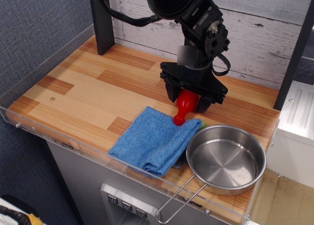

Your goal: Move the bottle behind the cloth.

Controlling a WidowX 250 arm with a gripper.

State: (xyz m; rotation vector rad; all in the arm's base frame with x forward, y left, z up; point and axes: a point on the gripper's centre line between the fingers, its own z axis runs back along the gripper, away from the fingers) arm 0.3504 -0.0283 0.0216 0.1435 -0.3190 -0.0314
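The red bottle [183,106] is cap-down between the fingers of my gripper [188,99], which is opening around it. Its cap end touches or nearly touches the far right corner of the blue cloth [153,141]. The cloth lies near the front edge of the wooden table [83,95], rumpled and pushed together on its right side. The bottle's upper part is hidden inside the gripper. The label band does not show.
A steel pan [225,158] with a wire handle stands at the front right, touching the cloth. A small green thing [201,122] peeks out between cloth and pan. A clear acrylic rim [64,136] runs along the table's front and left. A dark post [100,21] stands at the back left.
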